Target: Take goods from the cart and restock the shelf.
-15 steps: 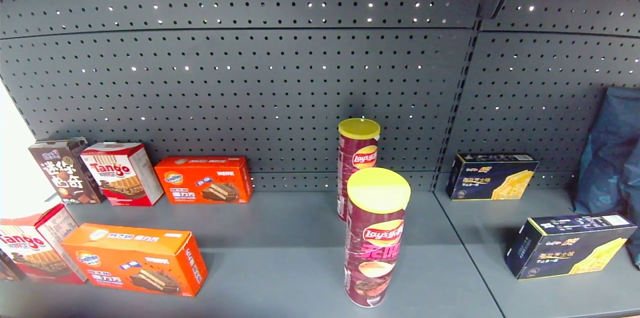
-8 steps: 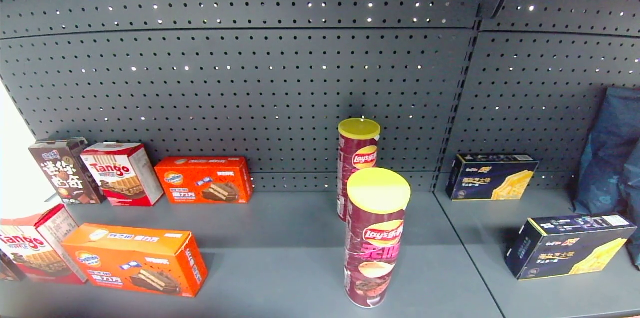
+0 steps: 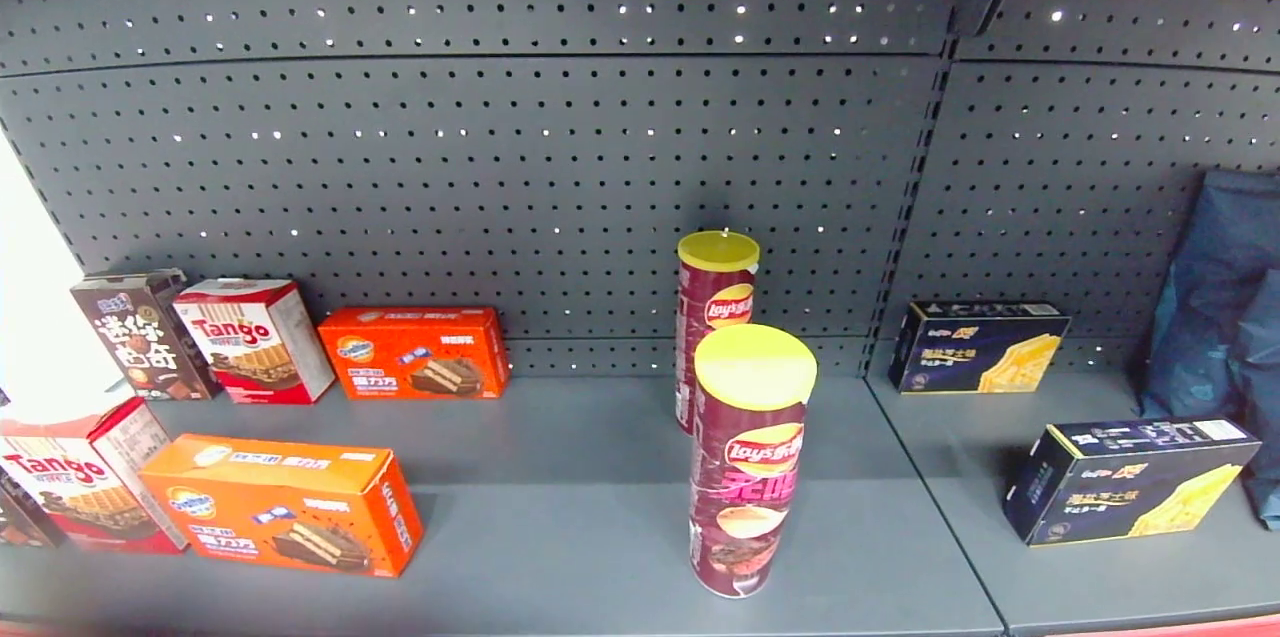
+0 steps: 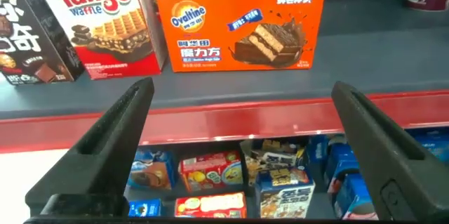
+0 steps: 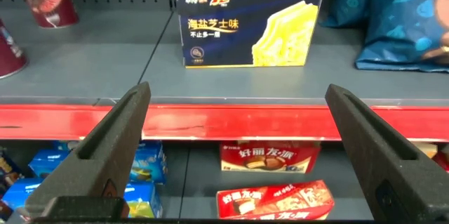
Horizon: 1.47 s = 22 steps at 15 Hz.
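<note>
Shelf point(image 3: 560, 527): the widest bare stretch lies between the front orange wafer-cake box point(image 3: 285, 517) and the front chip can point(image 3: 748, 457), so I'd restock there. Both arms sit low, just off the front edge, facing the red edge strip point(image 4: 231, 115).

Left gripper point(image 4: 242, 90): fingers wide apart, nothing between them, squared to that orange box. Right gripper point(image 5: 237, 90): likewise spread and empty, facing the front dark-blue cheese-biscuit box point(image 5: 249, 22).

My read: the step in hand is fetching from the cart.
- Back clear of the strip before swinging away.
- On return, come in above the strip.
- Set the item face-out beside its own kind.
- Keep off the front chip can: tall and narrow, it likely tips on a nudge.

Hard to read:
- blue bags point(image 3: 1215, 287) are cut by the right edge
- Tango wafer box point(image 3: 80, 487) is cut at the left edge
- goods on the tier below point(image 4: 210, 175) are half covered by strip and fingers
- rear chip can point(image 3: 716, 287) has its lower half behind the front one

Which item goes up next: can't tell.
</note>
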### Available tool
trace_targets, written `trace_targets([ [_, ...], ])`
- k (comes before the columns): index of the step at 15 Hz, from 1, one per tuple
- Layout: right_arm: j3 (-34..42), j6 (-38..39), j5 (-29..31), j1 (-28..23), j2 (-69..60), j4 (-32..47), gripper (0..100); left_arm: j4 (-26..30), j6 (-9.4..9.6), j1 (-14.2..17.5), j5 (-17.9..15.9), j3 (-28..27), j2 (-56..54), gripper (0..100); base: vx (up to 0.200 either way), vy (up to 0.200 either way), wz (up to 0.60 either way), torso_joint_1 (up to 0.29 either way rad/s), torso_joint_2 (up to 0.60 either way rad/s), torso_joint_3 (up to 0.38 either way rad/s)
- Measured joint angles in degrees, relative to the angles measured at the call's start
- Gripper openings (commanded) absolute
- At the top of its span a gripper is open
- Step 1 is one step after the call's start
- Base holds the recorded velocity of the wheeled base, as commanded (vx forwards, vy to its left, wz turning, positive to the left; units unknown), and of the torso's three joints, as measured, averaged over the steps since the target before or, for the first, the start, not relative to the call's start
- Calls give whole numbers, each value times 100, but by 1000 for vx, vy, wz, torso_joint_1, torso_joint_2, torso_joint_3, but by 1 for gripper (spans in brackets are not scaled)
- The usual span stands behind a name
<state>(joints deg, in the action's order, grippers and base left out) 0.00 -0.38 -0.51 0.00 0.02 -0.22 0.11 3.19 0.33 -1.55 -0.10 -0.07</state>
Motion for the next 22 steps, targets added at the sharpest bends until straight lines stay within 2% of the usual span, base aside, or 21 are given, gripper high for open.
trace_targets([
  [2, 0, 5, 2, 0, 0, 4, 100, 5, -130, -4, -6, 0, 0, 100, 0, 0, 0, 0, 0, 0],
  [9, 0, 0, 0, 0, 0, 1, 100, 0, -257, 0, 38, 0, 0, 100, 0, -57, 0, 3, 1, 1],
  [12, 0, 2, 0, -5, 0, 0, 100, -4, -260, -4, 51, 0, 0, 100, 0, -133, 0, 2, 0, 3],
  [22, 0, -2, 0, 0, 0, -2, 100, -1, -260, -4, 22, 0, 0, 100, 0, 0, 0, 0, 0, 0],
])
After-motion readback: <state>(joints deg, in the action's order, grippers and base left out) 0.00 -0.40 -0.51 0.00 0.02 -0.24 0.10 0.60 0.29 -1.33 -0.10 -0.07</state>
